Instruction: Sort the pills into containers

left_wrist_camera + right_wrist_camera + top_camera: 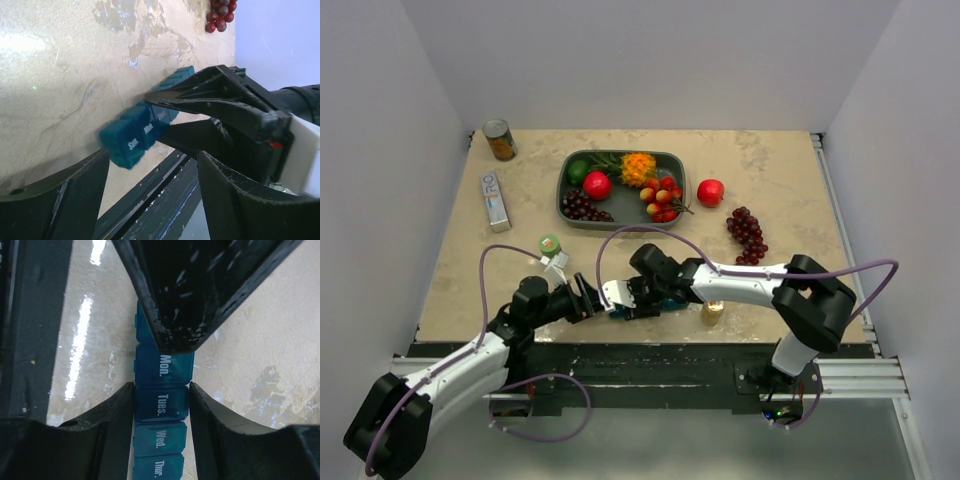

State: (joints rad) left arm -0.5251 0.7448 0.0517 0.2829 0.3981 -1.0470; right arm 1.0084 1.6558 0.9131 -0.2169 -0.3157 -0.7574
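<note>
1. The left gripper (596, 303) and the right gripper (632, 300) meet at the near edge of the beige marbled tabletop (790, 180).
2. A teal-blue plastic pill-organiser strip (667, 300) lies mostly hidden beneath them.
3. A dark grey rectangular fruit tray (561, 195) sits farther back.
4. A red apple (710, 192) and a bunch of dark red grapes (748, 236) lie right of the tray.
5. A small green bottle (550, 244), a white box (495, 201) and a tin can (500, 140) are left of it.

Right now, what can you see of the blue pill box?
The pill box is a narrow teal plastic strip of small square lidded compartments marked Sun, Mon, Tues, Wed, Thur in white. The lids look shut. It is by the front edge of the table. The right gripper pinches it at Tues, touching both sides. The open left gripper is close to its Sun end.
</note>
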